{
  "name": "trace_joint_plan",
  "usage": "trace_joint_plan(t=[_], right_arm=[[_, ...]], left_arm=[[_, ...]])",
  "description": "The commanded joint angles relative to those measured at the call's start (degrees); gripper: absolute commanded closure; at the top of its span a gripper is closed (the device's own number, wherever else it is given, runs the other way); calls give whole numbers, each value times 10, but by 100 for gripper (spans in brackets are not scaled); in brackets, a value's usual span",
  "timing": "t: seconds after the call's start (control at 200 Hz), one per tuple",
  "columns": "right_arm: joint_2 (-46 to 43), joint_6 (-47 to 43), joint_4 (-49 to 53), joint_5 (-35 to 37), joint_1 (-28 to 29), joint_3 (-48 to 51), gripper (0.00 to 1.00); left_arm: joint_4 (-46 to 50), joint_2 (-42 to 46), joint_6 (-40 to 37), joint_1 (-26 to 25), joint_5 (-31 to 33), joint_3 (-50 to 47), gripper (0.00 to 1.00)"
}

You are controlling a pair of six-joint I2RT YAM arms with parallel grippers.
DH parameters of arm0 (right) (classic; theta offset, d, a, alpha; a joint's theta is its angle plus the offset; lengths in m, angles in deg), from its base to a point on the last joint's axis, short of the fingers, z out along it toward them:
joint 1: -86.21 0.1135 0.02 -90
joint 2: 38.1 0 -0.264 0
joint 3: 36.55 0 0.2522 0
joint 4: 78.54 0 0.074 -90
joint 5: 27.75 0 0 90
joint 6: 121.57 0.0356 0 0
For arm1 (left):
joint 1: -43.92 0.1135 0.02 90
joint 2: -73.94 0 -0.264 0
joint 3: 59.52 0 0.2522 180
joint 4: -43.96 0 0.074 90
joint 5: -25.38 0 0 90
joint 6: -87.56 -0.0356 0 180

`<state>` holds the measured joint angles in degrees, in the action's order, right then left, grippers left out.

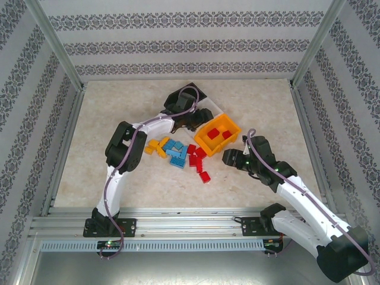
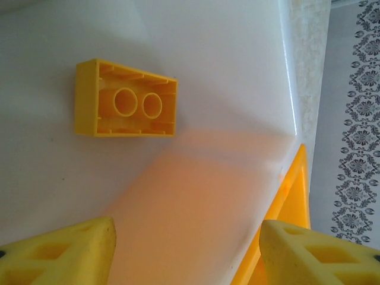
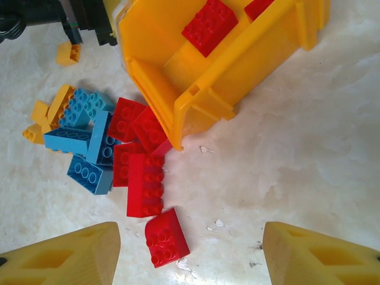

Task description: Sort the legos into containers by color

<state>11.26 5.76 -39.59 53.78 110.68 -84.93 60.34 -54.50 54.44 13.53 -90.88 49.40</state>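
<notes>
Over the white container [image 1: 215,110] hovers my left gripper [image 1: 193,122], open [image 2: 187,252] with nothing between its fingers. An orange-yellow lego [image 2: 126,107] lies upside down on the white floor below it. The orange container [image 1: 209,142] holds two red legos [image 3: 209,27]. My right gripper [image 1: 227,157] stands open [image 3: 190,255] above the table, just in front of the orange container [image 3: 154,35]. A small red lego [image 3: 166,237] lies near its left finger. The loose pile has red legos [image 1: 199,163], blue legos [image 1: 175,151] and yellow legos [image 1: 155,146].
The black container [image 1: 199,92] sits behind the white one, partly hidden by the left arm. Patterned walls and a metal frame [image 1: 65,142] enclose the table. Bare tabletop [image 3: 309,148] lies to the right of the orange container.
</notes>
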Motion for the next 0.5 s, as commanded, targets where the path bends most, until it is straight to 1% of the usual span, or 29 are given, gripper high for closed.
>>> trace_joint_plan(t=[0.0, 0.125, 0.19, 0.27, 0.345, 0.495], right_arm=[[-4, 0, -4, -13, -6, 9, 35], [-1, 1, 0, -17, -4, 1, 35], [3, -1, 7, -16, -2, -6, 35], [10, -4, 12, -16, 0, -15, 35], [16, -5, 16, -16, 2, -22, 35], [30, -3, 16, -20, 5, -30, 34]], left_arm=[[-29, 13, 31, -15, 23, -20, 34], [-9, 19, -2, -14, 15, 3, 29], [39, 25, -48, -12, 14, 34, 25], [109, 44, -110, -11, 32, 63, 22], [169, 79, -167, -7, 63, 65, 21], [307, 171, -295, -4, 164, 28, 20]])
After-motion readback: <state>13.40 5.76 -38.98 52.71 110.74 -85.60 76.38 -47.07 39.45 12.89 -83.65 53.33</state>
